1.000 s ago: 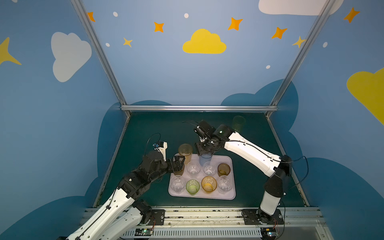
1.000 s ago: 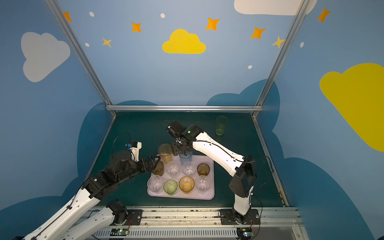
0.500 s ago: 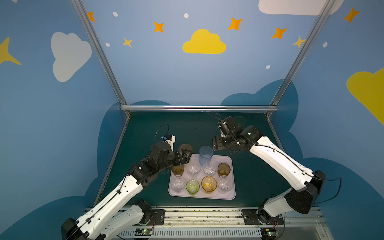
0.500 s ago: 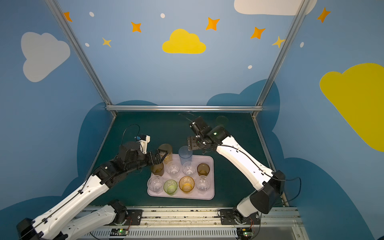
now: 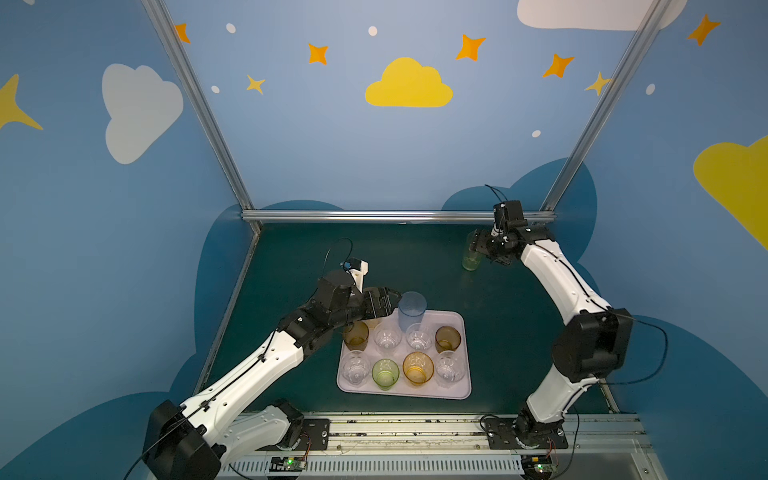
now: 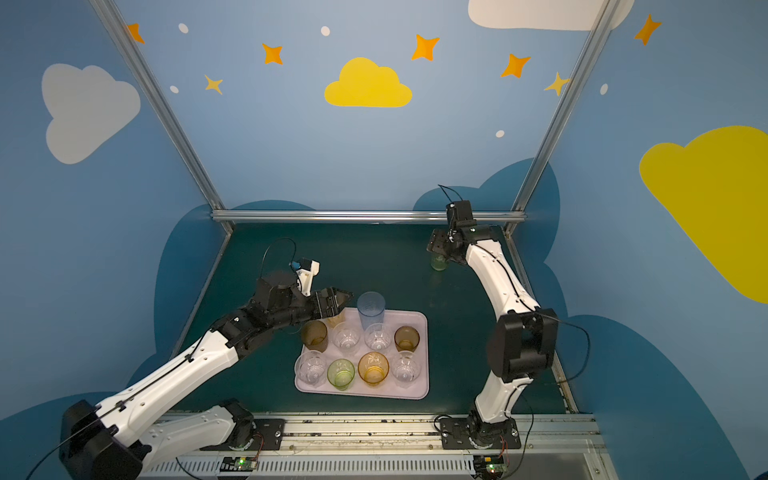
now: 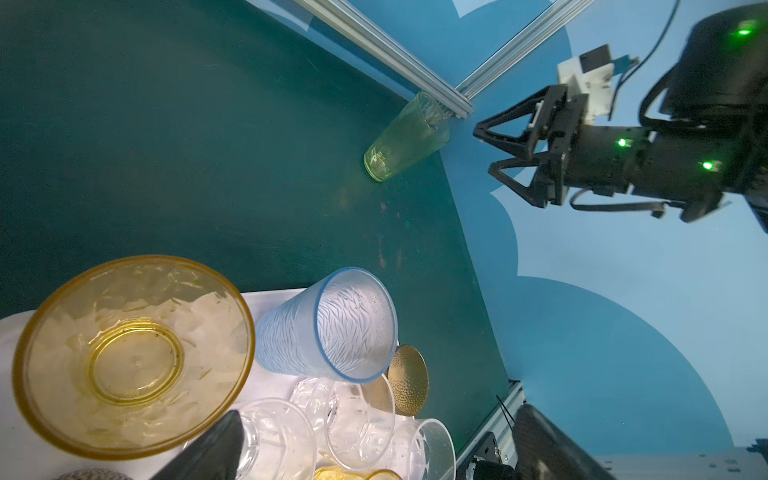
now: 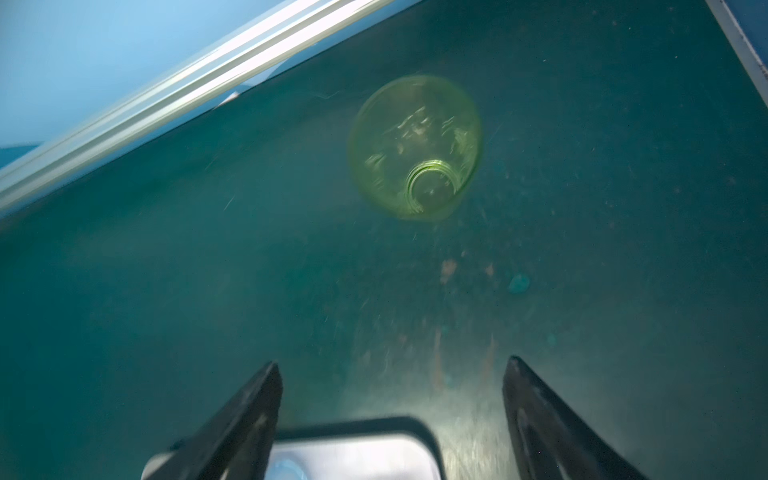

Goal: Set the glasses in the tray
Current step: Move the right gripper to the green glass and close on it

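The right end effector (image 8: pixel 390 365), jaws wide and empty, has swung away from the tray (image 5: pixel 466 388) to the last green glass (image 8: pixel 415 145), standing just ahead of it on the bench (image 5: pixel 374 257). The left end effector (image 5: pixel 386 300) gapes above the yellow glass (image 7: pixel 133 357), released in the tray. I judge one pickup remains.

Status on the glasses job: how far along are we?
Done: eight short glasses, the pale blue glass and the yellow glass stand in the tray.
In hand: the right gripper, open, hangs just short of the tall green glass; the left gripper is open over the yellow glass.
Left: the tall green glass, upright on the table near its back right corner, is the only one outside the tray.
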`<state>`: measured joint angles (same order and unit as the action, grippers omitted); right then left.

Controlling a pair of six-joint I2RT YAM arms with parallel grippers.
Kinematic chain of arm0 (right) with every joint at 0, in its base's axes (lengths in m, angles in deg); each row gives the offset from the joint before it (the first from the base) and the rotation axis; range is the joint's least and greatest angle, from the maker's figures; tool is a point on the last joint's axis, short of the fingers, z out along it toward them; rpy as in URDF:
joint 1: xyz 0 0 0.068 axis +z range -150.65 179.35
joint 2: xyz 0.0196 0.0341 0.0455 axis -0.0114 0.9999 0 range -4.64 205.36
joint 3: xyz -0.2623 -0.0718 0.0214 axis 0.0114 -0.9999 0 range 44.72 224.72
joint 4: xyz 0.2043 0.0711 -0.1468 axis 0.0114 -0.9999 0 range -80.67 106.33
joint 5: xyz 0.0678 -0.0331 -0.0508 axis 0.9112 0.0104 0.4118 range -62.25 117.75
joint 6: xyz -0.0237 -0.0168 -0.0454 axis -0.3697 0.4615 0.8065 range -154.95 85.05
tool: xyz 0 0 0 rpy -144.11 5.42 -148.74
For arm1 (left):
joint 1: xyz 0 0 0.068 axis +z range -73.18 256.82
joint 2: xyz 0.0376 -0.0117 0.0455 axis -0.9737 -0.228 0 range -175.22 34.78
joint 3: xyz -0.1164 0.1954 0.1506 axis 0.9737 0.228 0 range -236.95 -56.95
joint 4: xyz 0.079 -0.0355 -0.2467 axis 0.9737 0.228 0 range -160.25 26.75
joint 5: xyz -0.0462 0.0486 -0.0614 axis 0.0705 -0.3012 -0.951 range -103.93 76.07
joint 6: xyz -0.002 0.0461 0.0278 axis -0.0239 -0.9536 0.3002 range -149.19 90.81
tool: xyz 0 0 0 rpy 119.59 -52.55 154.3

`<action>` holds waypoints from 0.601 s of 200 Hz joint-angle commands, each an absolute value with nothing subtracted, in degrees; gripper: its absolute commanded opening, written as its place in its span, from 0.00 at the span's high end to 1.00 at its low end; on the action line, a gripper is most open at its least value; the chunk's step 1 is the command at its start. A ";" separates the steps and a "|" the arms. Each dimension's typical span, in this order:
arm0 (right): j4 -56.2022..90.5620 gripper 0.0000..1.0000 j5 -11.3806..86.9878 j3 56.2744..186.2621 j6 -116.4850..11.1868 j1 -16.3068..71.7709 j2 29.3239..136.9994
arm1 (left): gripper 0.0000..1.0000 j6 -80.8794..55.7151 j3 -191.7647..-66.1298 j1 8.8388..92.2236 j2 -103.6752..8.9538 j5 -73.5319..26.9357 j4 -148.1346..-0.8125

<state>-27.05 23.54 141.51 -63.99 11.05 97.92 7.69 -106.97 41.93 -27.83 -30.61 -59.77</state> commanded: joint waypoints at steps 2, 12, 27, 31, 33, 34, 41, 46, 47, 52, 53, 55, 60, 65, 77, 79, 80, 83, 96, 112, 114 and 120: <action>-27.12 0.19 23.10 145.60 -64.39 8.90 101.27 | 0.00 6.86 -108.15 42.06 -27.92 -30.73 -61.55; -27.56 0.21 21.40 146.90 -64.48 8.14 102.88 | 0.00 6.76 -108.07 42.04 -28.14 -30.43 -61.55; -27.43 0.24 21.61 148.25 -64.63 7.04 104.69 | 0.00 6.46 -108.15 42.07 -28.64 -29.97 -61.55; -27.21 0.24 21.88 148.60 -64.67 6.71 105.13 | 0.00 6.49 -108.22 42.10 -28.82 -29.88 -61.60; -27.12 0.25 22.06 148.71 -64.66 6.57 105.35 | 0.00 6.45 -108.24 42.10 -28.89 -29.91 -61.61; -27.10 0.25 22.14 148.79 -64.70 6.52 105.46 | 0.00 6.38 -108.26 42.10 -29.00 -29.92 -61.62; -26.78 0.26 22.47 149.30 -64.74 6.10 106.18 | 0.00 6.36 -108.41 42.08 -29.43 -29.92 -61.57; -26.82 0.27 22.48 149.77 -64.74 5.90 106.77 | 0.00 6.32 -108.49 42.10 -29.64 -29.92 -61.55; -26.78 0.27 22.48 149.89 -64.74 5.88 106.88 | 0.00 6.32 -108.52 42.10 -29.73 -29.92 -61.55; -26.87 0.30 22.53 150.34 -64.67 5.62 107.44 | 0.00 6.30 -108.54 42.12 -30.04 -30.03 -61.55; -26.94 0.30 22.55 150.44 -64.66 5.56 107.61 | 0.00 6.27 -108.54 42.11 -30.10 -30.06 -61.60; -27.03 0.32 22.67 150.69 -64.72 5.43 107.78 | 0.00 6.31 -108.60 42.15 -30.22 -30.13 -61.59; -27.23 0.35 22.96 151.14 -64.72 5.17 108.32 | 0.00 6.34 -108.72 42.12 -30.53 -30.28 -61.48; -27.36 0.38 23.15 151.55 -64.74 4.93 108.82 | 0.00 6.32 -108.86 42.21 -30.87 -30.62 -61.51; -27.36 0.45 23.99 152.04 -64.90 4.36 109.71 | 0.00 6.39 -108.89 42.18 -31.22 -31.13 -61.39; -27.38 0.45 24.09 152.10 -64.91 4.25 109.77 | 0.00 6.36 -108.89 42.15 -31.29 -31.21 -61.42; -27.36 0.45 24.12 152.15 -64.96 4.22 109.87 | 0.00 6.34 -108.89 42.17 -31.34 -31.23 -61.40; -27.31 0.46 24.20 152.20 -65.05 4.14 110.02 | 0.00 6.33 -108.89 42.18 -31.40 -31.24 -61.41; -27.18 0.52 24.26 152.21 -65.21 3.88 110.62 | 0.00 6.49 -108.76 42.18 -31.58 -30.79 -61.32; -27.24 0.55 24.15 152.13 -65.21 3.77 111.03 | 0.00 6.61 -108.59 42.19 -31.66 -29.25 -61.03; -27.13 0.56 24.24 152.12 -65.15 3.77 111.14 | 0.00 6.59 -108.60 42.19 -31.60 -29.21 -61.03; -27.01 0.57 24.36 152.00 -65.10 3.79 111.27 | 0.00 6.55 -108.57 42.16 -31.49 -29.05 -61.17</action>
<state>-26.81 23.81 150.91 -64.71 4.04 110.01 7.48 -107.40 41.95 -31.76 -30.09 -60.93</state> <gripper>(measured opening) 0.445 0.996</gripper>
